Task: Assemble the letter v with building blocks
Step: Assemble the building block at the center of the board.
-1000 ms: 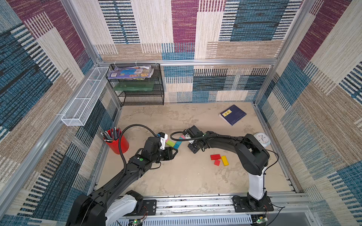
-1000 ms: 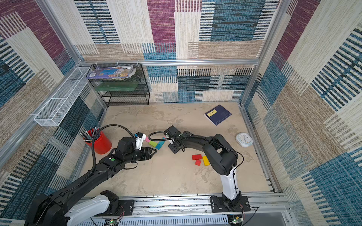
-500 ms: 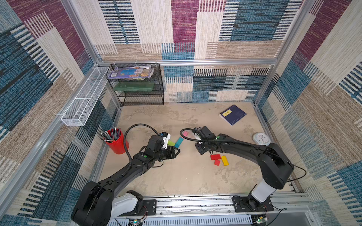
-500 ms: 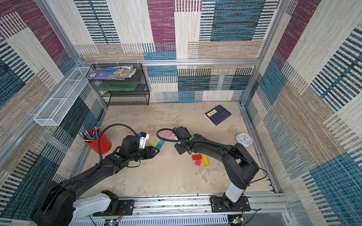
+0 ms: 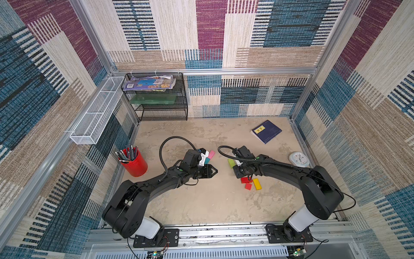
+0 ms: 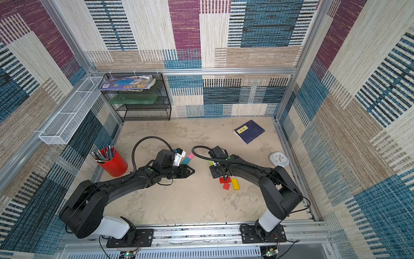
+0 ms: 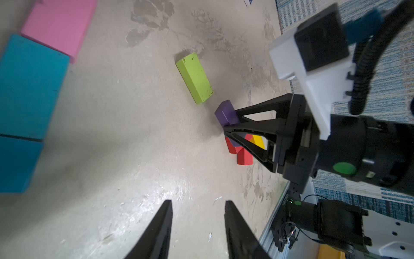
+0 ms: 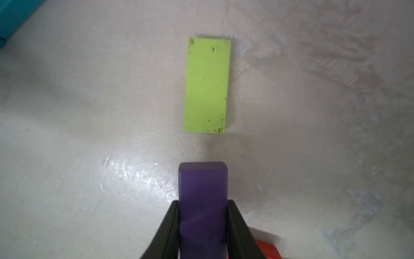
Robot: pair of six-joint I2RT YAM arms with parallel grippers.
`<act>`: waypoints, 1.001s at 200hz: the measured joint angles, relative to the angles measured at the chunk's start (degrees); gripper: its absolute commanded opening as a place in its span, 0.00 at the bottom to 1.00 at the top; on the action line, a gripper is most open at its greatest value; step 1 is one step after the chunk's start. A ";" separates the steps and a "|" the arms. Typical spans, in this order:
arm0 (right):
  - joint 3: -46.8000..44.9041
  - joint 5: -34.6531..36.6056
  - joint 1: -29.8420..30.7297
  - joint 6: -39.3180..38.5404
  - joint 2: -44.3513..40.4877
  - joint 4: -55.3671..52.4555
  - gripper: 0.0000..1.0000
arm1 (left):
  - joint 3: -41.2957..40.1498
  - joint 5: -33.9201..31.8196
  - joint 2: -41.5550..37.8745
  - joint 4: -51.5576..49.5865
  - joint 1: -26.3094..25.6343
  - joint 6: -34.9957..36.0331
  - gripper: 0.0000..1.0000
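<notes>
- Here, the small purple rectangular block is clamped between the black fingers of the right gripper, with its free end sticking out past the fingertips. Whether it touches the mottled beige tabletop I cannot tell.
- In both top views that gripper hangs just right of centre and covers the block.
- A flat lime green rectangular block lies just beyond the purple end, in line with it, with a gap between them.
- Two small red blocks and a yellow rectangular block huddle together at the gripper's lower right.
- Near the frame's centre, a flat pink block and two teal blocks lie end to end in one row, well apart from the green one.
- The left gripper has its jaws partly spread over bare tabletop, with nothing between them.
</notes>
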 measured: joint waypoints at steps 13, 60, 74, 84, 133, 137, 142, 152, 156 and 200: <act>-0.37 0.04 -0.09 0.57 0.44 0.15 0.27 | 0.81 0.39 1.25 0.20 -0.63 0.00 0.42; -1.49 0.63 0.37 1.42 1.27 3.52 0.27 | 2.58 0.74 4.63 0.52 -1.55 -0.02 0.42; -1.51 0.57 0.70 1.81 2.03 4.09 0.27 | 2.95 0.74 5.53 0.59 -1.79 -0.02 0.42; -1.49 0.61 1.01 1.84 2.64 4.20 0.27 | 3.17 0.76 6.16 0.66 -2.01 -0.02 0.42; -0.37 1.90 0.96 2.91 5.01 7.23 0.27 | 3.72 0.81 8.66 1.16 -2.19 -0.31 0.41; -0.31 2.05 0.90 3.06 5.16 7.52 0.27 | 3.72 0.81 8.87 1.27 -2.21 -0.39 0.41; -0.24 2.12 0.83 3.15 5.31 7.78 0.27 | 3.72 0.79 9.14 1.36 -2.27 -0.42 0.41; -0.17 2.12 0.57 3.30 5.44 8.15 0.27 | 3.74 0.81 9.68 1.57 -2.40 -0.44 0.41; -0.13 2.12 0.52 3.32 5.49 8.20 0.27 | 3.78 0.81 9.90 1.66 -2.40 -0.46 0.41; 1.01 3.02 -0.17 3.02 6.21 8.04 0.28 | 4.72 0.85 12.41 2.69 -3.04 -1.29 0.41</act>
